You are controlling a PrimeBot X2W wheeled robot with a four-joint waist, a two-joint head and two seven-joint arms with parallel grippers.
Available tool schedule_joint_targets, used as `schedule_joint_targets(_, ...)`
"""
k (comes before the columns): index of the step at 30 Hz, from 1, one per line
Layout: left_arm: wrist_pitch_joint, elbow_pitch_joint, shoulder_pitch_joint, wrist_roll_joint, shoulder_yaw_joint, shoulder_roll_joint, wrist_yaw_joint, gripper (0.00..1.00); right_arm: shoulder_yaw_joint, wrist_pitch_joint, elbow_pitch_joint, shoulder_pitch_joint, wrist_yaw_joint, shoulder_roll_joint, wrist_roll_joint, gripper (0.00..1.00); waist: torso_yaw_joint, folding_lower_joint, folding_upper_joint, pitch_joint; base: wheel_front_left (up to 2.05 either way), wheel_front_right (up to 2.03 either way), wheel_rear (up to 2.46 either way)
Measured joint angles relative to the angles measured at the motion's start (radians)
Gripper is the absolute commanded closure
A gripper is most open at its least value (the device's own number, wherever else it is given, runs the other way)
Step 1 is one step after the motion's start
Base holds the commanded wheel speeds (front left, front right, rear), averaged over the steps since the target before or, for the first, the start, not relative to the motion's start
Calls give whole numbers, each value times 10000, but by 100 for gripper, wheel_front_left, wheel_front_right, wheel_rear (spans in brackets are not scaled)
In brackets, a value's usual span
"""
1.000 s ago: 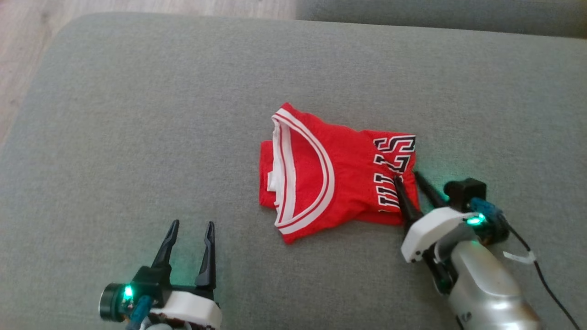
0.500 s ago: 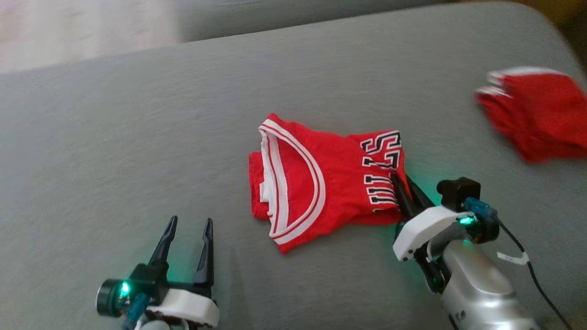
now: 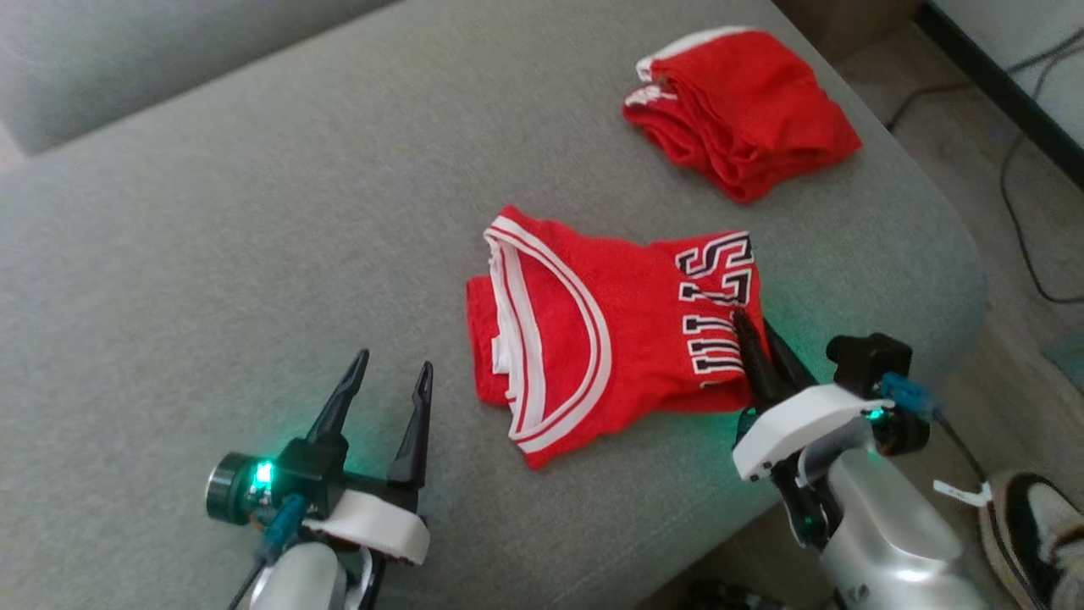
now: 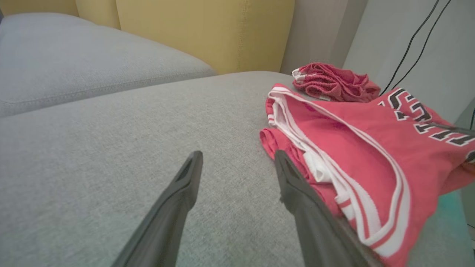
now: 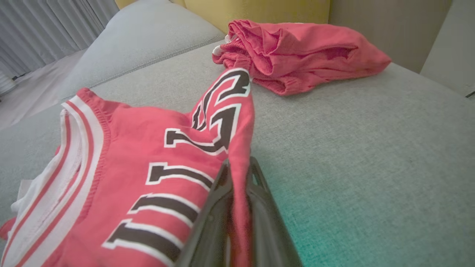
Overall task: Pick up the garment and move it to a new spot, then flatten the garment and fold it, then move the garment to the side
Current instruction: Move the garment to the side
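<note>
Red garment (image 3: 627,339) (print ends "S") in right fingers (image 3: 752,364).

A: How is the light?
B: Soft, even daylight. Shadows on the grey cushion (image 3: 212,212) are faint. Green lamp glow pools beside the right gripper (image 3: 752,322) and the left gripper (image 3: 395,360).
A: And sharpness?
B: The head view is slightly soft. In the wrist views the garment (image 5: 126,155) looks washed-out pink, and the near fingers (image 5: 272,237) blur.

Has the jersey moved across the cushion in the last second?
Yes: the garment, pinched in the right gripper, has slid rightward, closer to the smaller red cloth.
</note>
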Motion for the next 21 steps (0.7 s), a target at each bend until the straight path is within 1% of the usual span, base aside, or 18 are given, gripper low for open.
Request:
schedule_joint_targets(3, 0, 100, -45, 86, 23, 29, -33, 0, -77, 0, -128, -66, 0, 19, -167, 100, -97, 0, 0, 322, 0, 0, 0)
schedule_joint_targets(6, 0, 77, -43, 159, 84, 56, -73, 0, -372, 0, -194, -314, 0, 29, -163, 100, -103, 0, 0, 569, 0, 0, 0)
schedule_joint_targets(9, -48, -29, -84, 247, 71, 46, -77, 0, -754, 0, -127, -1146, 0, 19, -483, 100, 101, 0, 0, 746, 0, 0, 0)
schedule_joint_targets(13, -58, -115, -290, 334, 58, 46, -90, 0, -1137, 0, 230, -2791, 0, -52, -1154, 100, 582, 0, 0, 985, 0, 0, 0)
schedule_joint_targets(14, -58, -115, -290, 334, 58, 46, -90, 0, -1137, 0, 230, -2791, 0, -52, -1154, 100, 582, 0, 0, 985, 0, 0, 0)
schedule_joint_targets(17, -61, -194, -450, 349, 40, 35, -115, 0, -1448, 2, 708, -3951, 0, -372, -1653, 100, 953, 0, 0, 1204, 0, 0, 0)
schedule_joint_targets(19, -90, -268, -560, 351, 6, 12, -138, 0, -1914, 17, 1091, -4588, 0, -723, -1985, 100, 1182, 0, 0, 1357, 0, 0, 0)
schedule_joint_targets(21, -105, -328, -669, 387, -23, -8, -157, 0, -2594, 109, 1517, -5147, 0, -1162, -2339, 100, 1399, 0, 0, 1508, 0, 0, 0)
